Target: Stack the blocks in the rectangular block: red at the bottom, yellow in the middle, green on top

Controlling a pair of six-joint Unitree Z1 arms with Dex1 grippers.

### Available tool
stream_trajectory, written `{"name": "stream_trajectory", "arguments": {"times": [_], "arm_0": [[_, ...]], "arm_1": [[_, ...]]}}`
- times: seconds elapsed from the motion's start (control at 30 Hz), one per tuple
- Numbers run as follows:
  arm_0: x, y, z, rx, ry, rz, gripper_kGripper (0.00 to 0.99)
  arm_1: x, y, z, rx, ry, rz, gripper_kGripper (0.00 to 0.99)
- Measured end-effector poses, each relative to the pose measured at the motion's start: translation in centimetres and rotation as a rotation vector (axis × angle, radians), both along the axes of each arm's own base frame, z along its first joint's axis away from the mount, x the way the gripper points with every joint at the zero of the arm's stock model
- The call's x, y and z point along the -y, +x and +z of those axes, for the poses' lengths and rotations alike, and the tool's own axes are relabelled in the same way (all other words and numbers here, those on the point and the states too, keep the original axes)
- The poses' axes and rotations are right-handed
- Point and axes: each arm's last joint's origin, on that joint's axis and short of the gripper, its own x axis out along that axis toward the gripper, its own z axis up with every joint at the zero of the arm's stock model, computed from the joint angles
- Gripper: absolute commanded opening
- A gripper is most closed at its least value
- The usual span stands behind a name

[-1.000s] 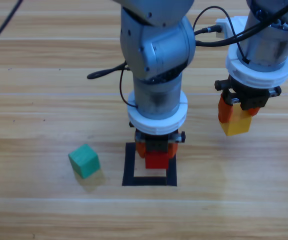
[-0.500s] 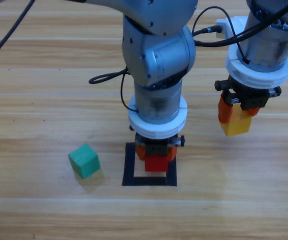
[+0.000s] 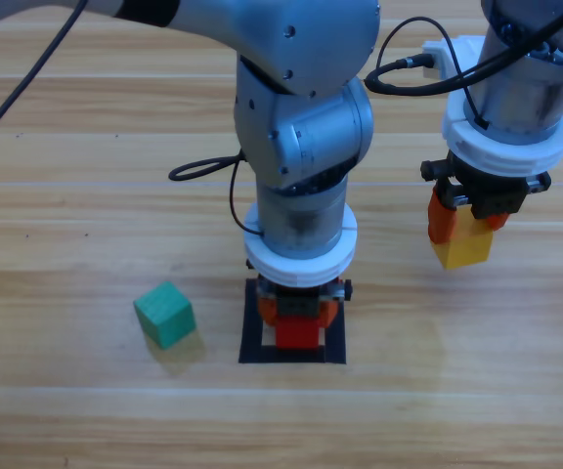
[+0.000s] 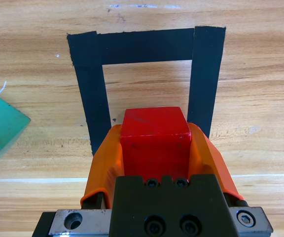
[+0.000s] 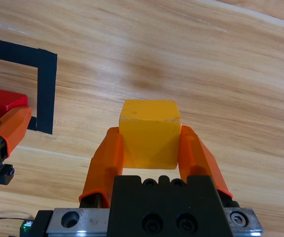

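My left gripper (image 3: 297,315) is shut on the red cube (image 3: 298,332) and holds it low over the black tape rectangle (image 3: 251,332). In the left wrist view the red cube (image 4: 155,133) sits between the orange jaws of the left gripper (image 4: 155,140), at the near side of the tape rectangle (image 4: 93,89). My right gripper (image 3: 465,230) hangs above the table to the right, shut on the yellow cube (image 3: 463,246); the right wrist view shows the yellow cube (image 5: 149,132) clamped in the right gripper (image 5: 149,143). The green cube (image 3: 164,314) lies on the table left of the rectangle.
The big grey left arm (image 3: 301,117) rises over the rectangle and hides its far side. Black cables (image 3: 203,166) loop off both arms. Bare wood stretches along the front and to the far left.
The left gripper has moved down and toward the front with the red cube, deeper into the tape rectangle. The right gripper with the yellow cube and the green cube have stayed put.
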Motion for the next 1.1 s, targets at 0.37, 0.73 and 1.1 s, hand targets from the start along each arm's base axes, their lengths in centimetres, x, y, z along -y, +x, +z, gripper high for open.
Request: {"name": "stream_trajectory", "arguments": {"times": [0.37, 0.73, 1.1], "arm_0": [[0.11, 0.21, 0.02, 0.025, -0.004, 0.003, 0.000], [-0.02, 0.19, -0.42, 0.032, 0.004, 0.005, 0.000], [-0.06, 0.20, -0.48, 0.036, 0.004, 0.034, 0.000]], "arm_1": [[-0.04, 0.04, -0.06, 0.004, 0.004, 0.000, 0.110], [-0.03, 0.03, -0.12, 0.004, 0.003, 0.000, 0.110], [-0.05, 0.05, -0.20, 0.006, 0.006, 0.000, 0.110]]}}
